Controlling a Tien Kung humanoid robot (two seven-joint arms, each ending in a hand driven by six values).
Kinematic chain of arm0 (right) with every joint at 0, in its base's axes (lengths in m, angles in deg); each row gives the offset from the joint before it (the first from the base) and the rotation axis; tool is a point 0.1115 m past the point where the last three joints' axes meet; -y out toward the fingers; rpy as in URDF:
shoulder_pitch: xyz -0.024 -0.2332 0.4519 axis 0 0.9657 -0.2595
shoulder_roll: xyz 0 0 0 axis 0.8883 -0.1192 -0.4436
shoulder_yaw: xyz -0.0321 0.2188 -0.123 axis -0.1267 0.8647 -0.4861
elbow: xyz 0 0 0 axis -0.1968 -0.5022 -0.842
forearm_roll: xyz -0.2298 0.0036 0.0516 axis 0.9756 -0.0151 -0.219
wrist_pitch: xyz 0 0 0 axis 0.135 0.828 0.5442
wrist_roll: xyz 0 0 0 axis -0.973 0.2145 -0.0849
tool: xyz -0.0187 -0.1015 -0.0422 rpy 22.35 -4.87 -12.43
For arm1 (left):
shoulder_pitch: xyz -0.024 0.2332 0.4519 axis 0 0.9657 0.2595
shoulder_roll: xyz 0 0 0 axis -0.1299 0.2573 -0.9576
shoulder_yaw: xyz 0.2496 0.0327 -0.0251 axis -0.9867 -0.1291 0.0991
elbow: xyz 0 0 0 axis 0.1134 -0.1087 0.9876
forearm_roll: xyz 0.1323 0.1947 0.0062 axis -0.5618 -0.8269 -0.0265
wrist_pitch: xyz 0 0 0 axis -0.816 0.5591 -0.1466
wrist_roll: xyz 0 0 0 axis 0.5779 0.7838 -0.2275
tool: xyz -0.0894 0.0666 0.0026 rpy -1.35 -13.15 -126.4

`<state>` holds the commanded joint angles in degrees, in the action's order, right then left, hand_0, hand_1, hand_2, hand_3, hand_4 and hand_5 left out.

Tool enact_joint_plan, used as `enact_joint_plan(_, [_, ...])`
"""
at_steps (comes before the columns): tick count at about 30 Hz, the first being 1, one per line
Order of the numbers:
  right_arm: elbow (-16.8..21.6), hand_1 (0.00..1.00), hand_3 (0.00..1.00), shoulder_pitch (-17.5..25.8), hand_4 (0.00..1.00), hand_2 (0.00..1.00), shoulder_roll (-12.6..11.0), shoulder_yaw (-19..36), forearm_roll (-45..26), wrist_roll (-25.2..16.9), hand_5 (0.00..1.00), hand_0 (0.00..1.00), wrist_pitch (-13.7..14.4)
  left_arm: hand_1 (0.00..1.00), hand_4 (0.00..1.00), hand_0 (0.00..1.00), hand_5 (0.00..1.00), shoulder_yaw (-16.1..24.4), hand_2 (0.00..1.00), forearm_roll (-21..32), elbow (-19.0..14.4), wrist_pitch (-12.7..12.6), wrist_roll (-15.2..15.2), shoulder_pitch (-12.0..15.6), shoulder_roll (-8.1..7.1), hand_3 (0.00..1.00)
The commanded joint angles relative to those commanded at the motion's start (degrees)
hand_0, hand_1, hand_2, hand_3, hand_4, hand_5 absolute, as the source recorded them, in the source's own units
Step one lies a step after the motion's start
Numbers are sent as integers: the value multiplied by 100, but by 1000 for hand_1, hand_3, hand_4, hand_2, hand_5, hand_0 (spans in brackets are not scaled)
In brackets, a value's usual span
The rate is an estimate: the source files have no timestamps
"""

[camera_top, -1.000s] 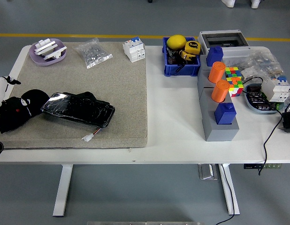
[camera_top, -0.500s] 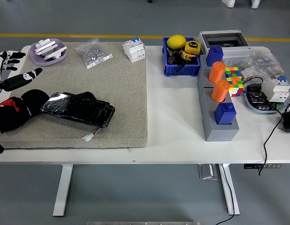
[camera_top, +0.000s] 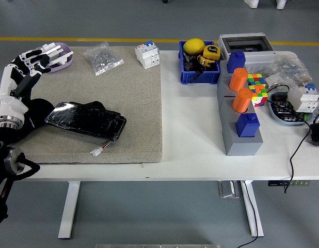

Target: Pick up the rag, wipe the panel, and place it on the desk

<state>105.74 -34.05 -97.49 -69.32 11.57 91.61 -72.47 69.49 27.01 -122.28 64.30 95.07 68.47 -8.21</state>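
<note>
A black glossy panel [camera_top: 86, 120] lies on the grey mat [camera_top: 133, 103], with a small white connector [camera_top: 96, 151] on a wire at its front edge. A black rag [camera_top: 40, 109] is bunched against the panel's left end, and my forearm covers part of it. My left hand [camera_top: 27, 66] is open, fingers spread, above the mat's left edge. It hovers behind the rag, toward the purple dish, and holds nothing. The right hand is out of view.
A purple dish [camera_top: 60, 55], a bag of small parts [camera_top: 101, 58] and a white breaker [camera_top: 148, 54] line the mat's far edge. To the right are a blue bin [camera_top: 199, 72], a grey block [camera_top: 241, 139] with orange cylinders [camera_top: 239, 79], a colour cube [camera_top: 256, 86] and cables.
My left hand has come in from the left edge, risen and moved toward the far side over the rag, partly closing its fingers. The panel and rag have not moved.
</note>
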Motion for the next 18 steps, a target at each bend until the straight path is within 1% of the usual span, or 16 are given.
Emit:
enact_joint_plan(1, [1, 597, 644, 8, 998, 693, 2, 5, 10, 4, 531, 762, -6, 610, 922, 511, 333, 4, 571, 223, -26, 90, 28, 29, 52, 570])
enact_joint_plan(3, [1, 598, 646, 14, 998, 693, 2, 10, 25, 11, 531, 764, -11, 606, 932, 494, 335, 1, 570, 559, -48, 200, 61, 69, 98, 568])
enact_joint_plan(7, [3, 598, 646, 24, 998, 693, 5, 34, 45, 17, 531, 764, -10, 606, 932, 494, 335, -18, 570, 835, -42, 408, 124, 119, 113, 568])
enact_joint_plan(9, [3, 598, 647, 22, 998, 693, 10, 32, 46, 19, 532, 765, -11, 604, 922, 487, 323, -16, 573, 881, -44, 475, 112, 135, 103, 569])
enact_joint_plan(13, [4, 598, 647, 11, 998, 693, 26, 22, 42, 18, 532, 765, -8, 604, 922, 487, 323, -22, 573, 913, -51, 500, 66, 136, 82, 569])
enact_joint_plan(14, [6, 598, 647, 7, 998, 694, 29, 23, 41, 15, 532, 765, -5, 594, 901, 492, 295, -29, 574, 929, -51, 507, 57, 136, 73, 573])
enact_joint_plan(18, [5, 598, 647, -19, 998, 694, 40, -24, 8, 3, 532, 765, 7, 594, 901, 492, 295, -43, 574, 827, -85, 516, 4, 156, 52, 573])
